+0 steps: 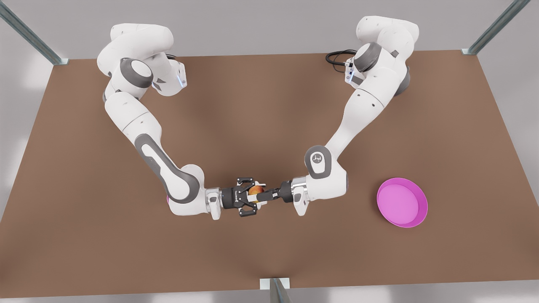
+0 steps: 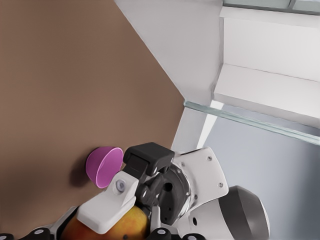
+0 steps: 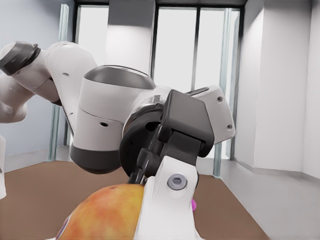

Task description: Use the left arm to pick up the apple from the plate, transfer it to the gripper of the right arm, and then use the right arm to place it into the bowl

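Brown board forms the table, and both arms are reached out from their bases at its far edge towards the middle of the near edge, where the two grippers are met tip to tip above the surface. The apple, reddish-orange with a yellow patch, is held in the air between them, clear of the table. The left gripper, the slim one on the arm at the front view's right, is seen pinching the apple between its white-tipped fingers; in the right wrist view one of these fingers is pressed flat against the fruit's skin. The right gripper, the bulkier linked one on the arm at the front view's left, is pushed up around the same fruit with its black fingers spread wide on either side of it; whether they touch the apple cannot be made out. The plate, bright magenta with a raised rim, is set on the table towards its edge at the front view's right, well apart from the grippers and beyond the left arm's wrist. The bowl, small and pink, is seen in the left wrist view resting on the table just behind the right arm's wrist, with the apple in the foreground.
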